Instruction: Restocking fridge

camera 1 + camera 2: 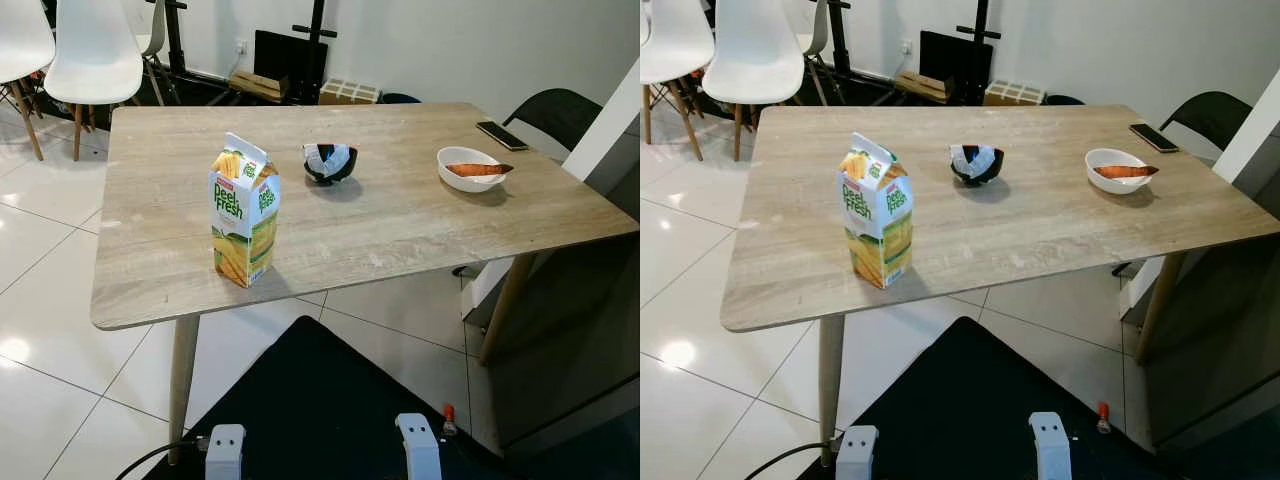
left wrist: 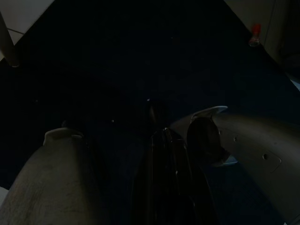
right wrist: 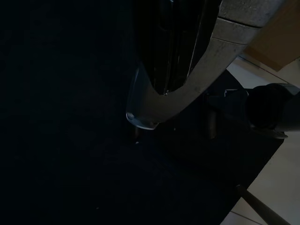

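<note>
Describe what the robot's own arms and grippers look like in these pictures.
In the dim left wrist view, the left gripper shows as long, glossy black fingers between rounded silver-grey shells, one with small holes. The right wrist view shows the right gripper as a black body beside a curved silver-grey casing. Whether the fingers are open cannot be told.

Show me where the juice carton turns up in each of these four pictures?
Left eye view: the juice carton stands upright near the table's front left edge.
Right eye view: same carton, same spot, slightly further left in the picture.
Left wrist view: too dark to make it out.
Right wrist view: too dark as well.
Shared landmark: the black bowl behind the carton.
</note>
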